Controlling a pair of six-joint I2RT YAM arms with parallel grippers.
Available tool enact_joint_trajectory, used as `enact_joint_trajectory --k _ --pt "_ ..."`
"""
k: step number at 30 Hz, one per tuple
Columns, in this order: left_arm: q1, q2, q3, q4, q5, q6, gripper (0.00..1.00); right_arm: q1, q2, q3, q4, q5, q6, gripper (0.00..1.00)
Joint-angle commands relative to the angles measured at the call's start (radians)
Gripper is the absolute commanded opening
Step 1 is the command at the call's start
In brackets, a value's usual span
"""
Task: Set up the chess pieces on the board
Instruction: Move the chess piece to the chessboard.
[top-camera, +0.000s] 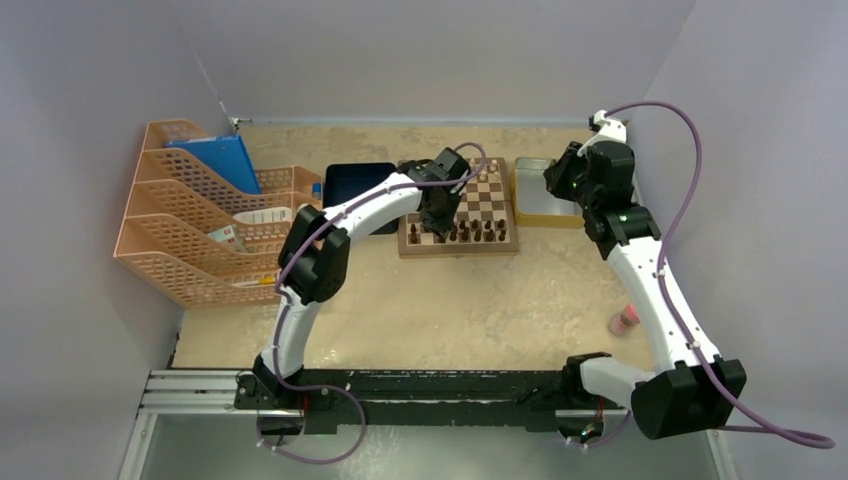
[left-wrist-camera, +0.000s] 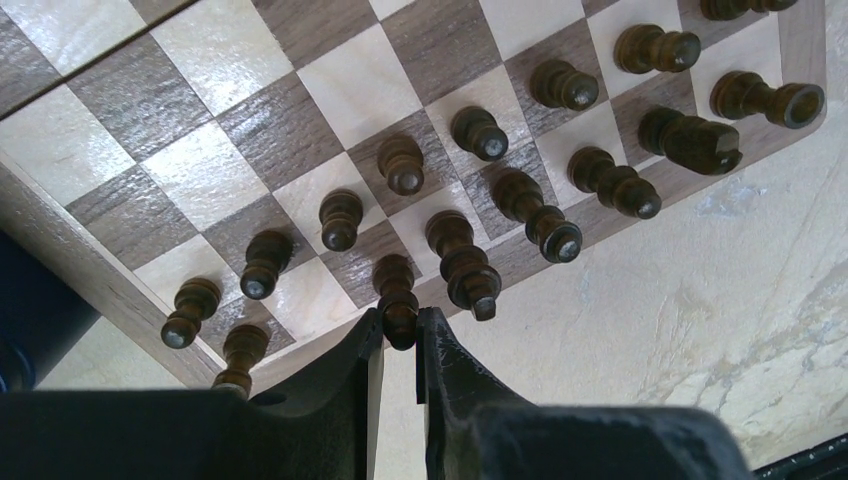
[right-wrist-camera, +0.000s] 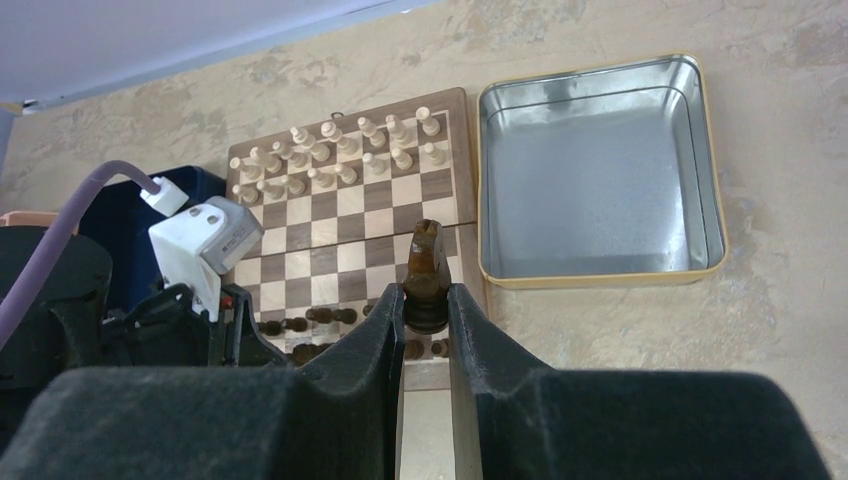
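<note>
The square wooden chequered board (right-wrist-camera: 350, 215), at 12 o'clock from the arms, looks nearly done. Fifteen small dark brown pieces (left-wrist-camera: 478, 133) stand along its 6 o'clock edge, and two pale rows (right-wrist-camera: 345, 170) stand at 12 o'clock. The left gripper (left-wrist-camera: 400, 325) pinches one dark back-row piece (left-wrist-camera: 397, 290) there with narrow fingers, while the right gripper (right-wrist-camera: 425, 300) pinches the sixteenth, a horse head (right-wrist-camera: 425, 265), in the air and not yet placed. One silver metal tray (right-wrist-camera: 600, 160) sits at 3 o'clock.

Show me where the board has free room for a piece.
Free: the middle rows of the board, between the white pieces and the dark pieces. Crowded: the two rows nearest the arms, where the left fingers hold a piece.
</note>
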Motion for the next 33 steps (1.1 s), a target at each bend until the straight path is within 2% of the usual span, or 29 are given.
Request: enact_joint_trajectory --k 1,9,16,20,24,29,31,33 --pt "-0.005 0.016 0.046 0.005 -0.031 0.016 0.15 -0.003 -0.028 0.048 0.019 0.007 -0.023 0.09" --pt "-0.005 0.019 0.053 0.004 -0.048 0.021 0.16 -0.003 -0.019 0.057 0.021 0.007 -0.030 0.09" --pt "-0.005 0.018 0.067 -0.011 -0.049 0.024 0.25 -0.003 -0.012 0.055 0.029 0.013 -0.030 0.10" --pt "-0.005 0.032 0.169 -0.090 -0.034 0.008 0.31 -0.003 -0.001 0.060 0.041 0.002 -0.051 0.11" --pt "0.001 0.018 0.288 -0.175 -0.016 -0.029 0.35 0.003 -0.005 0.039 0.066 -0.089 -0.087 0.11" --pt "0.040 -0.075 0.313 -0.161 0.166 -0.109 0.35 0.040 -0.033 -0.024 0.169 -0.226 -0.161 0.11" --pt "0.066 -0.124 0.310 -0.137 0.294 -0.152 0.35 0.069 -0.048 -0.052 0.219 -0.285 -0.206 0.11" --pt "0.115 -0.170 0.275 -0.086 0.447 -0.215 0.35 0.129 -0.062 -0.071 0.242 -0.280 -0.249 0.10"
